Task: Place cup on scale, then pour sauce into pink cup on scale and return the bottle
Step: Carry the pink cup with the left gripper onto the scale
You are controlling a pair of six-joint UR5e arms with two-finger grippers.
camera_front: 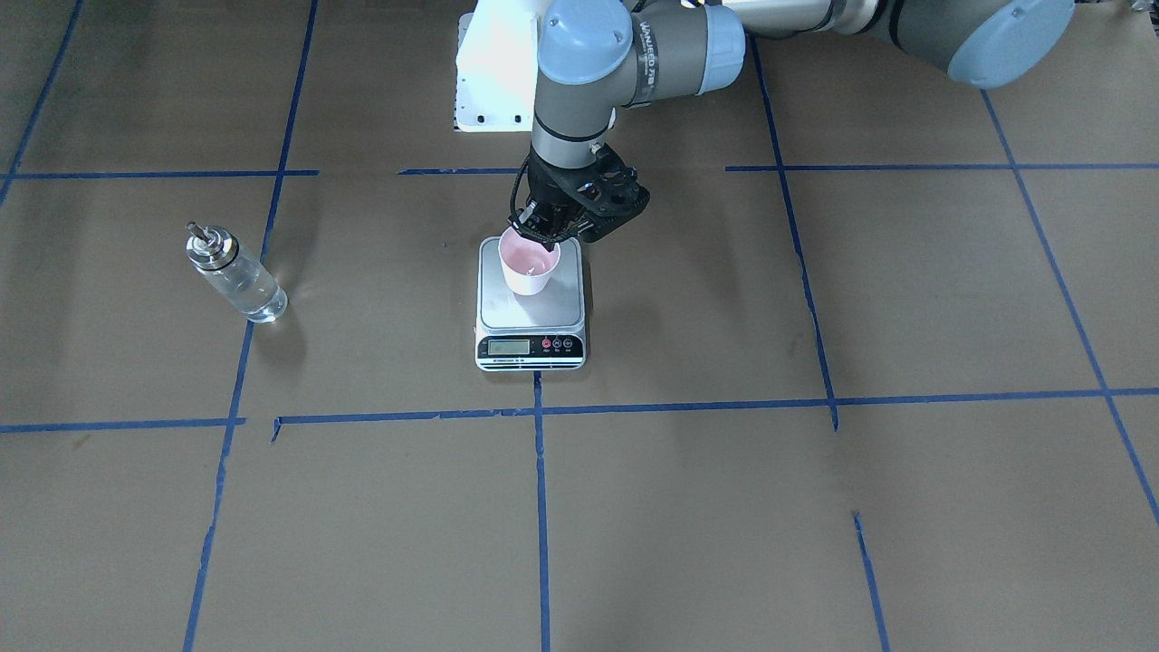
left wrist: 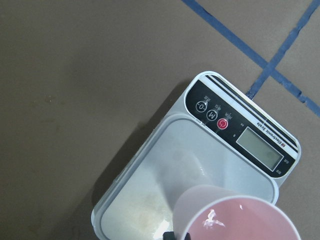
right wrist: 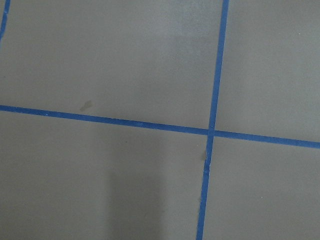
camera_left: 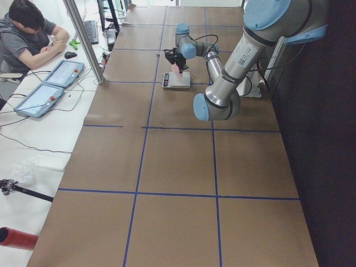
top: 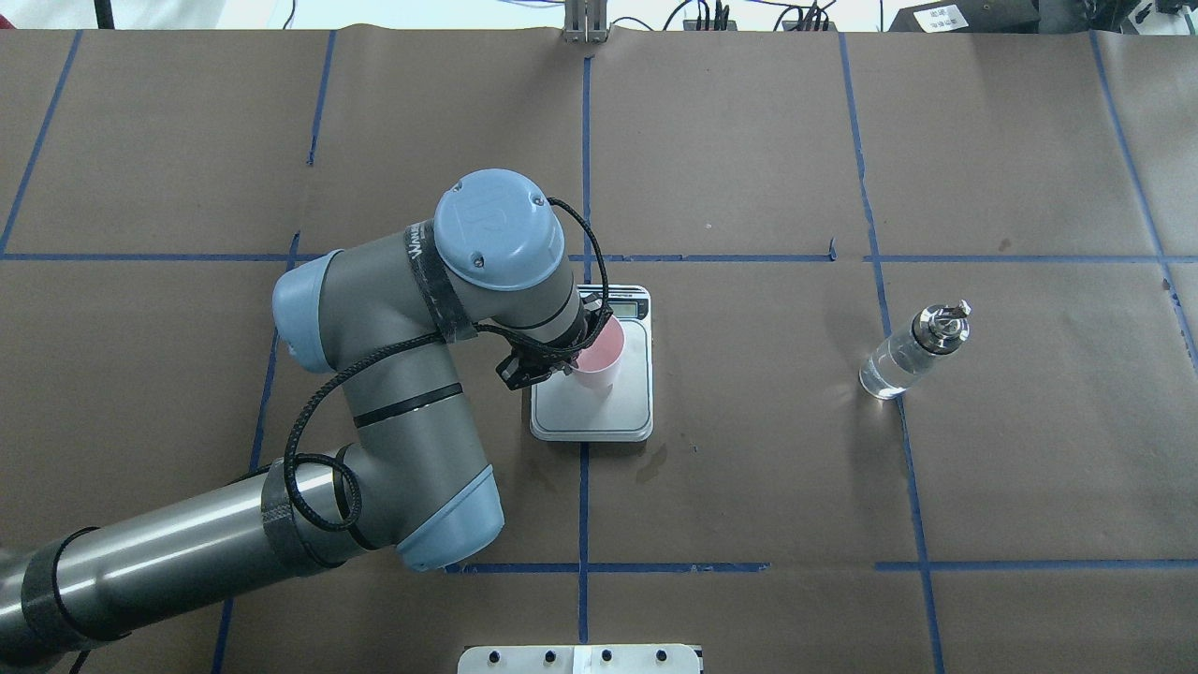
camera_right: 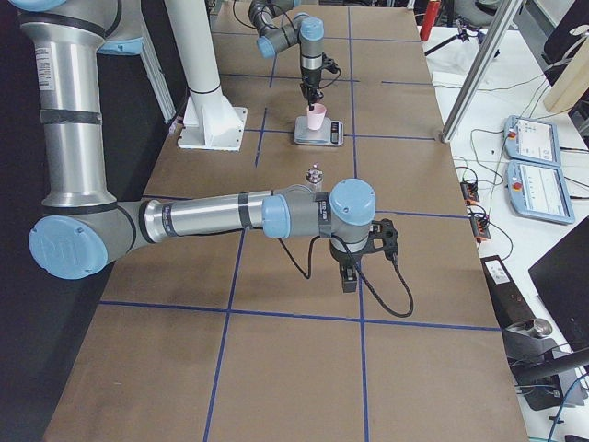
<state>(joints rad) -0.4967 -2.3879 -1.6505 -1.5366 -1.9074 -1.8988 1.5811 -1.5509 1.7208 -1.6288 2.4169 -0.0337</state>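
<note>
Table (camera_front: 815, 507): we see brown paper over the whole top, ruled into squares by blue tape lines (camera_front: 688, 407).
Left arm (top: 412, 374): it reaches in over the middle of the table, its wrist pointing down above the scale.
Right arm (camera_right: 202, 216): we find it stretched high over a bare square, well apart from the scale; its wrist camera shows only paper and tape.
Scale (camera_front: 507, 312): it lies flat at the table's centre with its steel platform toward the robot and its black panel on the far side.
Left gripper (camera_front: 543, 237): its jaws are closed on the cup's rim, on the side nearest the robot.
Right gripper (camera_right: 352, 269): it hangs well above the paper; we cannot tell whether its jaws are apart or together.
Bottle (camera_front: 237, 276): it stands upright on the robot's right, well apart from the scale, touched by nothing.
Cup (camera_front: 530, 267): it is mouth up with its base at the platform; we cannot tell whether it rests fully.
Sauce (top: 887, 373): we make out clear liquid inside the bottle.
</note>
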